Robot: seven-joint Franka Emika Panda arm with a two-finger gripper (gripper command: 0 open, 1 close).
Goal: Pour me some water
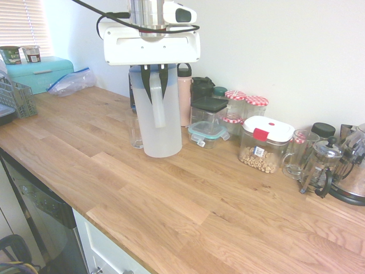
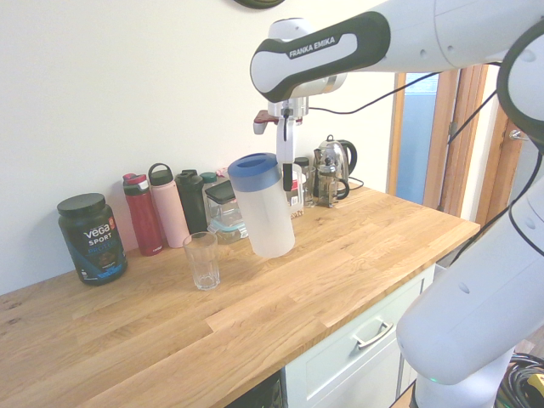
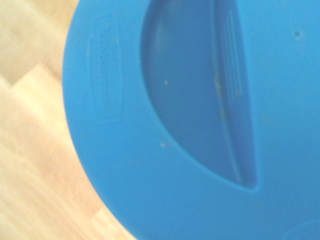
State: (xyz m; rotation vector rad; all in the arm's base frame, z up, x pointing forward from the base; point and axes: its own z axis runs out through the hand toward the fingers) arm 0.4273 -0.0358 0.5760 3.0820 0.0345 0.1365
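Observation:
A tall frosted plastic jug (image 1: 155, 123) (image 2: 265, 217) with a blue lid (image 2: 253, 168) is held by its handle (image 1: 158, 105). My gripper (image 1: 157, 83) (image 2: 290, 174) comes down from above and is shut on that handle. The jug leans slightly, its top tipped toward an empty clear glass (image 2: 201, 261) (image 1: 135, 131) that stands on the wooden counter beside it. No water can be made out through the jug wall. The jug's base is close to the counter; whether it touches I cannot tell. In the wrist view the blue lid (image 3: 200, 125) fills most of the picture.
Red (image 2: 143, 217), pink (image 2: 170, 208) and black (image 2: 192, 200) bottles and a Vega tub (image 2: 92, 238) line the wall. Food containers (image 1: 265, 142), a French press (image 1: 319, 165) and a kettle (image 1: 353, 177) stand further along. A teal bread box (image 1: 40, 71) and dish rack (image 1: 14, 97) sit at the far end.

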